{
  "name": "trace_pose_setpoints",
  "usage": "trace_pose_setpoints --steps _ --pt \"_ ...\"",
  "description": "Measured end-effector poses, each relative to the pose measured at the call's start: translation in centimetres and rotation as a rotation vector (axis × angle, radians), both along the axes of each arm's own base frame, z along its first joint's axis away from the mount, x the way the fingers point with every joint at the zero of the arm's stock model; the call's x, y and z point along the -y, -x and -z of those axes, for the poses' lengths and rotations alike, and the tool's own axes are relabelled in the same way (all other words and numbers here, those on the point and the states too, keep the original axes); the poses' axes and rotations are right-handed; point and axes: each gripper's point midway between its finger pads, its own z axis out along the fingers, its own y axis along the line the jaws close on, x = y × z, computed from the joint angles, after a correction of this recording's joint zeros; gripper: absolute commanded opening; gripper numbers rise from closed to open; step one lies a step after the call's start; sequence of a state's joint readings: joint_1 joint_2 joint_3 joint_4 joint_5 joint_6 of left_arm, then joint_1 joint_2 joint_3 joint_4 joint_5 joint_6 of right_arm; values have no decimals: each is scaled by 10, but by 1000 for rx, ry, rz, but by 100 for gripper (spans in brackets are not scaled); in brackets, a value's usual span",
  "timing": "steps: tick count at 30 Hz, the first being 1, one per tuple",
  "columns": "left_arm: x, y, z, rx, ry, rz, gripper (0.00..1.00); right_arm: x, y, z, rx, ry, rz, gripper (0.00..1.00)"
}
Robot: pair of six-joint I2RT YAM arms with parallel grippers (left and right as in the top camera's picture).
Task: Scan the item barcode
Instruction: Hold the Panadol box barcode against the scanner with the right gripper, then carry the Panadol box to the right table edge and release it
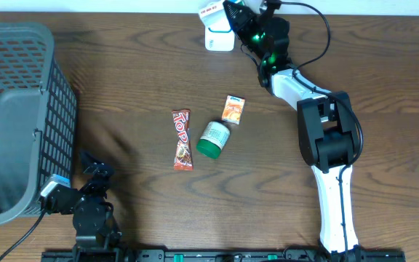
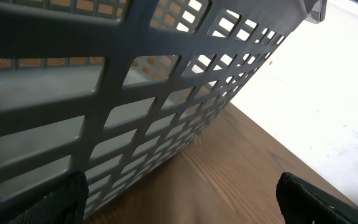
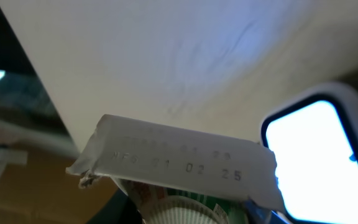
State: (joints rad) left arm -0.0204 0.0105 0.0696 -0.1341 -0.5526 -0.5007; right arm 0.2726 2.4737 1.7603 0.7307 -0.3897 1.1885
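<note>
Packet (image 3: 179, 165) sits pinched in the right gripper (image 1: 222, 12) above the scanner (image 1: 220, 40); left gripper (image 2: 182, 198) gapes wide, holding nothing.

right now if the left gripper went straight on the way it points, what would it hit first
Most likely the grey slotted basket: its side wall fills the left wrist view directly ahead of the open left gripper, standing on the wooden table. How near it is cannot be told.

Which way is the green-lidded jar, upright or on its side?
On its side: the green-lidded jar shows its label from above, its lid pointing lower left.
</note>
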Motion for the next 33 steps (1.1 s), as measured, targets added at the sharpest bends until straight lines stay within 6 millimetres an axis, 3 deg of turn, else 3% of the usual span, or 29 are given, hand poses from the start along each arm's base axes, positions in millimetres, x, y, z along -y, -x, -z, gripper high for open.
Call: trace_pose_setpoints --steps 7,10,13,18,21,23,33 --pt "0 0 0 1 0 0 97 -5 15 37 -186 155 -47 17" --pt "0 0 0 0 0 0 97 -1 30 41 -267 299 -28 17" --pt "0 0 0 0 0 0 97 0 48 13 -265 418 -11 16" --pt "0 0 0 0 0 0 97 9 94 -59 -252 560 2 15" --pt "0 0 0 0 0 0 97 28 121 -89 -277 612 20 15" --pt "0 0 0 0 0 0 97 45 136 -91 -335 647 31 14" --pt "0 0 0 0 0 0 97 167 192 -31 -785 865 192 16"
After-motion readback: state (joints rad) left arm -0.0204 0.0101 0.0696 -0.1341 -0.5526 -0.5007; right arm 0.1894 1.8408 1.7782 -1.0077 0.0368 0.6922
